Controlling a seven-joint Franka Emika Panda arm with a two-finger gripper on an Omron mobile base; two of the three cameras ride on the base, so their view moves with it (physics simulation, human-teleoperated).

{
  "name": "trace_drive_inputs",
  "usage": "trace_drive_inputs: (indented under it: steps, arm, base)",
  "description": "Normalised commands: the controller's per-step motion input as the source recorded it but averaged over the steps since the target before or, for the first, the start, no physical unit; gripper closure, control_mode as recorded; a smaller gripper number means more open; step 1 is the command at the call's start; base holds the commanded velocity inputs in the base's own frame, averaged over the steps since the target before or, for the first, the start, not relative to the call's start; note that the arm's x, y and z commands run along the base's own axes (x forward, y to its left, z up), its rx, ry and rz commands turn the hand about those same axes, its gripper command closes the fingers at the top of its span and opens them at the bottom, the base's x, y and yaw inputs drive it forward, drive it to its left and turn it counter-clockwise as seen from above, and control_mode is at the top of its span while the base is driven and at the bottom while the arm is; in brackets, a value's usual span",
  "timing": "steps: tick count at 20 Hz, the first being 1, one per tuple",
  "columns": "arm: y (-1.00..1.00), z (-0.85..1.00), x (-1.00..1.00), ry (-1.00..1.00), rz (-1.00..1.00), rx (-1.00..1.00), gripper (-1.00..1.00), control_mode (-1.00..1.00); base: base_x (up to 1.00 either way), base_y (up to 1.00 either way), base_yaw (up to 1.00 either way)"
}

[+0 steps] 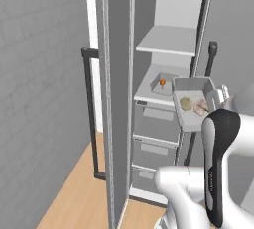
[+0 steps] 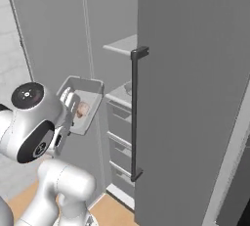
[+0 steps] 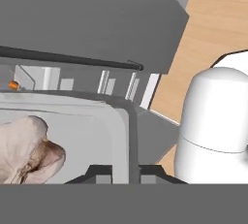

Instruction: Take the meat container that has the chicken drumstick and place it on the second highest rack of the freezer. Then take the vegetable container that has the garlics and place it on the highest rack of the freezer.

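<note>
I'm looking into the freezer (image 1: 149, 74), standing open, its door (image 1: 116, 99) swung out toward the left of the left base view with the long black bar handle (image 1: 91, 109) running down its outer face; in the right base view a neighbouring grey door with its own dark handle (image 2: 134, 112) is covering much of the opening. Inside, the highest rack (image 1: 168, 39) is sitting bare and light grey, and below it the second highest rack (image 1: 154, 86) is lying just above the grey drawers (image 1: 156, 124). On that lower rack a shallow grey tray (image 1: 161, 86) is resting with the chicken drumstick (image 1: 162, 81) showing as a small orange speck in it. In front of the shelves, off to the right and clear of them, I'm seeing the vegetable container (image 1: 192, 103) hanging in the air, tipped toward the cameras, with the garlics (image 1: 193, 105) lying clustered on its floor, one rounder pale bulb beside a pinkish one. The gripper (image 3: 127, 172) is sitting at the container's near rim, jaws pinched nearly together on the thin wall; in the hand view the fingertips (image 3: 99, 172) are straddling that rim, a garlic bulb lying large at the lower left.
</note>
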Motion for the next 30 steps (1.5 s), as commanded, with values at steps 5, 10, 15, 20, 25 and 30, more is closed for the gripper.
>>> trace_drive_inputs:
  steps: [5,10,15,20,25,30]
  arm:
    - [0.00,0.00,0.00,0.00,0.00,0.00,1.00,1.00]
    - [0.07,0.00,0.00,-0.02,0.00,0.00,1.00,-1.00]
    - [0.09,0.36,-0.10,-0.11,0.00,0.00,1.00,-1.00]
    - [0.00,0.75,0.20,-0.04,-0.06,0.10,1.00,-1.00]
    - [0.00,0.79,0.44,-0.06,-0.17,0.06,1.00,-1.00]
    - [-0.07,0.52,0.59,0.01,-0.13,0.00,1.00,-1.00]
  base:
    - [0.91,0.02,0.04]
    - [0.53,0.21,0.00]
    - [0.00,0.00,0.00]
    - [0.00,0.00,0.00]
    - [0.00,0.00,0.00]
    - [0.00,0.00,0.00]
